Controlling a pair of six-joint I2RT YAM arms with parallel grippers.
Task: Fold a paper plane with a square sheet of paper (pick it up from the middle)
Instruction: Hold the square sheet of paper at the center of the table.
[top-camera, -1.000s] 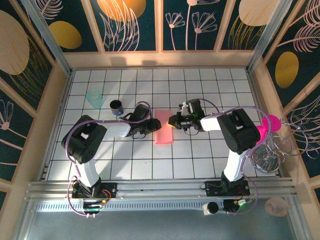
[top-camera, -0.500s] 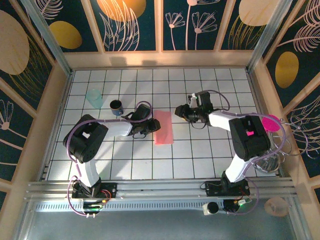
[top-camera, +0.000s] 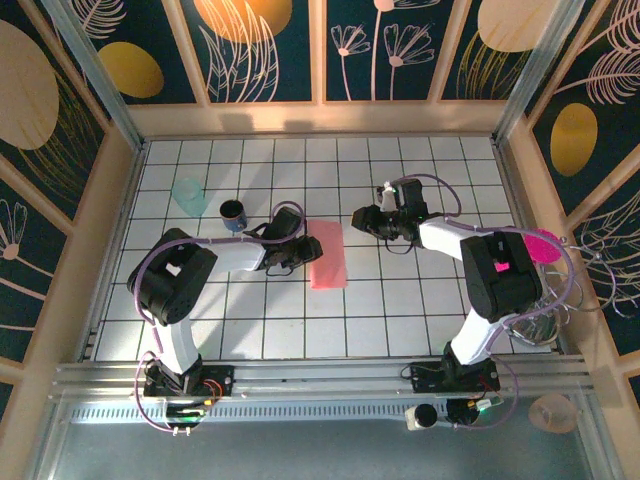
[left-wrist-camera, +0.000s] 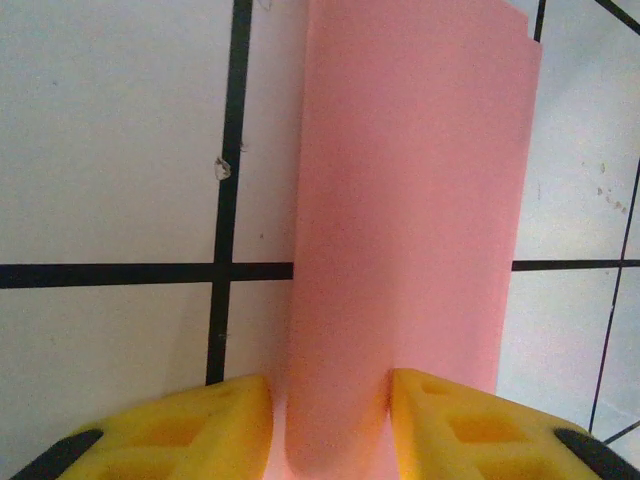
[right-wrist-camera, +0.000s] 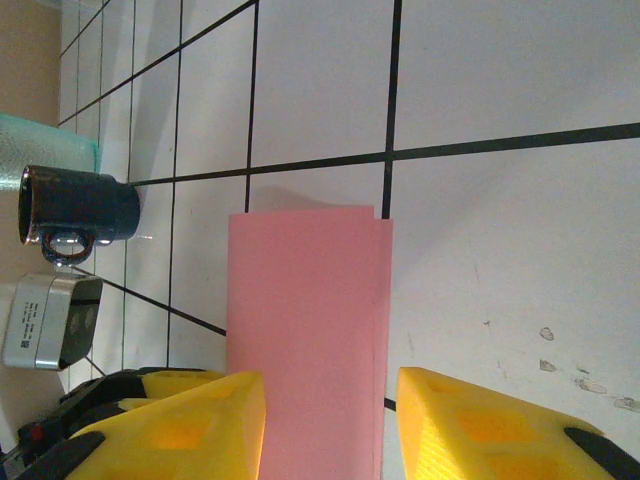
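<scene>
Folded paper (top-camera: 327, 255) is lying as a long strip around the middle of the desk (top-camera: 420, 320), with its layers sitting a touch off at one end. Left claw (top-camera: 300, 256) is sitting at its left side, jaws apart and straddling the edge, not pinching. Right claw (top-camera: 360, 219) is hovering open off the far right corner, holding nothing. I'm guessing the risk is a claw dragging the strip and skewing the next crease. Mug (top-camera: 233, 212) and cup (top-camera: 187, 196) are sitting far-left, not blocking anything.
</scene>
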